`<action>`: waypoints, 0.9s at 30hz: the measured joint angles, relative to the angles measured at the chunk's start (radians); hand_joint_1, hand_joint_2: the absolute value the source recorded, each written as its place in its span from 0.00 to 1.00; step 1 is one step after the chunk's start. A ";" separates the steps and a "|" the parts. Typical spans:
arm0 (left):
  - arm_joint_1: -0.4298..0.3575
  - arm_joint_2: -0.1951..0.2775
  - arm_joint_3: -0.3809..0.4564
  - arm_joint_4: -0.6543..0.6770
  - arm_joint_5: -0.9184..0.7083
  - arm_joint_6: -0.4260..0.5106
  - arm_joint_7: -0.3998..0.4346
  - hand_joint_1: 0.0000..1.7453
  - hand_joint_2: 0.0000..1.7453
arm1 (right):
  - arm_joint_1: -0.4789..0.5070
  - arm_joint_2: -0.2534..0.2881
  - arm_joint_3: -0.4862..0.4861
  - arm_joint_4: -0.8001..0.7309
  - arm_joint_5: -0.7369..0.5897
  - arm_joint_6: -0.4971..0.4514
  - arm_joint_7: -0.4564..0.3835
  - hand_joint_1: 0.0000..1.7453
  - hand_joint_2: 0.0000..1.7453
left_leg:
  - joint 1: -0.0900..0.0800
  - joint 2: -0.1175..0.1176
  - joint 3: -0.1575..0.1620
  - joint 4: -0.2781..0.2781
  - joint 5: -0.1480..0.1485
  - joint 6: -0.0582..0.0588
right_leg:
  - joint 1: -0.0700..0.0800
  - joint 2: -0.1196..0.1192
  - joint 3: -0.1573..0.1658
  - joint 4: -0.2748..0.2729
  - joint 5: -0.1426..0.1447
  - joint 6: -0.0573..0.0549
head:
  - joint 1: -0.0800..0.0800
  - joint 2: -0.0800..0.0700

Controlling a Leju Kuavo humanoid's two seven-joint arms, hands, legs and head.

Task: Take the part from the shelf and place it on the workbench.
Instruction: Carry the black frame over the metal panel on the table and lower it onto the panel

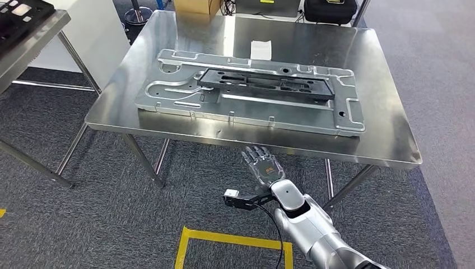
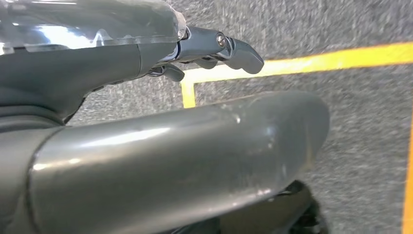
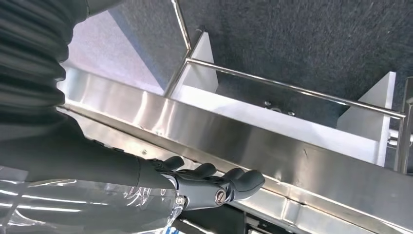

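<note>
The black flat part [image 1: 266,84] lies on a large silver stamped plate [image 1: 252,112] on the steel workbench [image 1: 386,134]. My right hand [image 1: 262,165] hovers just below and in front of the bench's front edge, fingers spread, holding nothing. In the right wrist view the same hand [image 3: 204,183] sits close under the bench's steel rim [image 3: 292,146], its fingers [image 3: 243,180] extended and empty. My left hand [image 2: 146,126] hangs over the grey carpet, its thick thumb in front and its fingers [image 2: 234,48] stretched out, with nothing in it.
A second steel table with a black tray [image 1: 17,14] stands at the far left. Yellow tape [image 1: 235,241] marks a square on the carpet by my feet. A white slip [image 1: 260,49] lies on the bench behind the plate. A cardboard box [image 1: 196,5] and a black case [image 1: 330,8] sit beyond.
</note>
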 joint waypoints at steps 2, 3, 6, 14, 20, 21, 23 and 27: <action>0.000 -0.001 0.000 0.000 0.000 0.000 0.000 0.00 0.00 | -0.003 0.005 0.001 0.002 0.001 -0.001 -0.001 0.00 1.00 | -0.002 0.000 -0.007 -0.001 0.017 -0.012 | 0.006 0.002 0.056 -0.092 -0.020 -0.012 | -0.001 0.000; 0.000 -0.001 0.000 0.000 0.000 0.000 0.000 0.00 0.00 | -0.003 0.006 0.002 0.004 0.001 -0.002 -0.001 0.00 1.00 | -0.001 0.000 -0.008 -0.004 0.027 -0.018 | 0.009 0.002 0.057 -0.104 -0.019 -0.018 | -0.001 0.000; 0.004 -0.001 0.001 0.000 0.000 0.000 0.000 0.00 0.00 | -0.001 0.010 0.008 0.014 0.001 -0.002 -0.001 0.00 1.00 | 0.002 -0.003 -0.026 0.022 -0.009 -0.034 | 0.003 -0.004 0.033 -0.110 0.015 -0.042 | -0.002 0.000; 0.008 -0.002 0.005 0.000 0.008 0.001 0.002 0.00 0.00 | 0.034 0.015 0.010 0.034 -0.017 -0.037 0.000 0.00 1.00 | 0.004 -0.005 0.039 0.193 -0.109 -0.045 | 0.007 -0.009 -0.092 -0.088 0.101 -0.048 | -0.009 0.000; 0.011 -0.004 0.016 0.000 0.023 0.010 -0.007 0.00 0.00 | 0.110 0.010 -0.022 0.013 -0.083 -0.129 -0.016 0.00 1.00 | -0.004 -0.003 0.164 -0.019 -0.129 -0.003 | 0.009 -0.007 -0.123 -0.074 0.134 -0.015 | -0.009 0.000; 0.012 -0.005 0.019 0.000 0.027 0.013 -0.009 0.00 0.00 | 0.136 0.009 -0.037 -0.003 -0.106 -0.151 -0.027 0.00 1.00 | -0.001 -0.001 0.156 -0.022 -0.117 0.007 | 0.007 -0.005 -0.130 -0.060 0.110 -0.009 | -0.007 0.000; 0.016 -0.007 0.025 0.000 0.037 0.018 -0.014 0.00 0.00 | 0.203 0.006 -0.082 -0.050 -0.159 -0.198 -0.056 0.00 1.00 | 0.001 0.002 0.132 -0.024 -0.093 0.020 | 0.003 0.000 -0.153 0.025 0.010 0.001 | -0.003 0.000; 0.024 -0.009 0.042 0.000 0.051 0.023 -0.021 0.00 0.00 | 0.339 0.006 -0.178 -0.149 -0.234 -0.242 -0.112 0.00 0.75 | 0.000 0.004 0.066 -0.016 -0.050 0.019 | -0.003 0.000 -0.160 0.202 -0.052 0.009 | 0.000 0.000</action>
